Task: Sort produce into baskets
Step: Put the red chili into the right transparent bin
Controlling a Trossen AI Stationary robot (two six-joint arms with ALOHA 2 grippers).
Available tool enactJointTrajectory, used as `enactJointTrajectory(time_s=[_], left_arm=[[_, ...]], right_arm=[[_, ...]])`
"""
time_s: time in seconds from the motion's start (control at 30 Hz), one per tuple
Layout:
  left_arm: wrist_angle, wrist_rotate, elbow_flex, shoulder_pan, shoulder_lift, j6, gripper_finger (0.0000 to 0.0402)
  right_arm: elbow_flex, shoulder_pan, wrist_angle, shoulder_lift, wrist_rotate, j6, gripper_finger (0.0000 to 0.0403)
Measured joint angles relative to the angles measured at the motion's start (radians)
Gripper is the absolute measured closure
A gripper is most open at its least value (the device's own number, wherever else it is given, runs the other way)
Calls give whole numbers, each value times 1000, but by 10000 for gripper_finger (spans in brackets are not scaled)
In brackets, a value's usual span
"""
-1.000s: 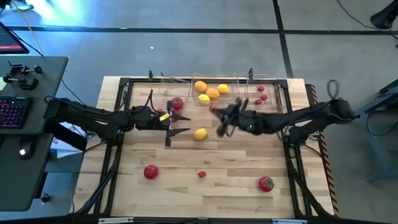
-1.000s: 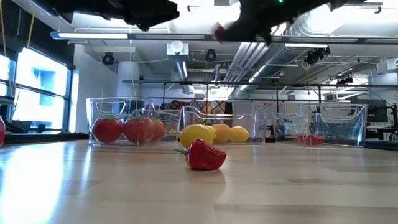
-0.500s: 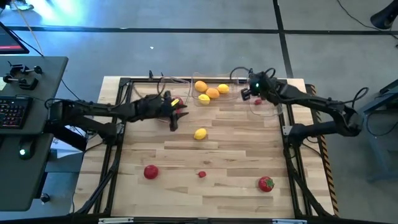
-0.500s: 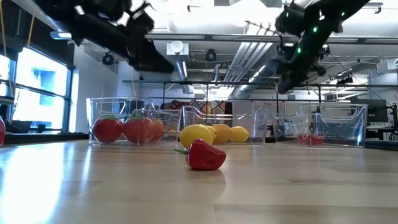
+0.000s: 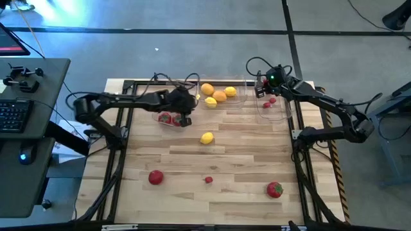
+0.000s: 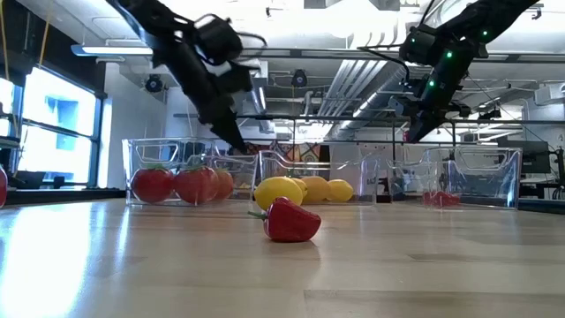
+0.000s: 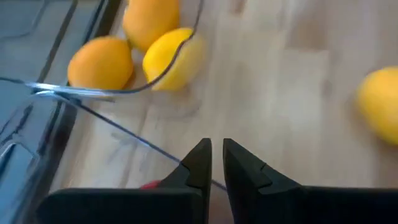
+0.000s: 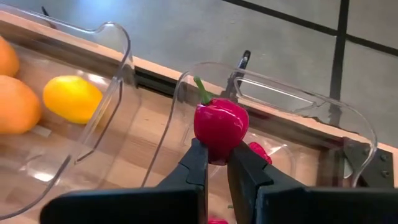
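Note:
Three clear baskets stand in a row at the far edge. The left basket (image 5: 168,96) holds red tomatoes (image 6: 177,184), the middle basket (image 5: 221,83) holds oranges and lemons (image 5: 218,95), and the right basket (image 8: 292,118) holds small red berries (image 8: 258,152). My right gripper (image 8: 217,158) hangs over the right basket's rim, shut on a small red fruit (image 8: 221,124) with a green stem. My left gripper (image 7: 216,155) slants down over the left basket's right end, shut with nothing between its fingers. A tomato (image 5: 166,118) lies just beside it. My right gripper pinches the red fruit's lower part (image 8: 217,149) between its two fingers. The fingers slant downward toward the far edge. The fruit sits upright with its green stem (image 8: 202,90) up, lifted clear above the right basket.
Loose on the table lie a lemon (image 5: 207,137), a tomato (image 5: 155,177), a tiny red berry (image 5: 209,180) and a red fruit with a green top (image 5: 275,189). A black frame (image 5: 128,86) borders the tabletop. The wood between the loose pieces is bare.
My right gripper has carried the red fruit from over the table's middle toward the far right, to the right basket, and tipped downward. My left gripper has swung toward the far edge over the left basket, tipped downward and shut.

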Motion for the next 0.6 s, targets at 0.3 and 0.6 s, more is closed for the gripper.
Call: enactJointTrajectory(time_s=[0.3, 0.6], left_arm=[[-36, -171, 125, 29, 147, 49, 387], [-31, -186, 131, 130, 155, 71, 387]], right_arm=[[0, -4, -30, 0, -3, 7, 382], [0, -3, -37, 1, -3, 0, 382]])
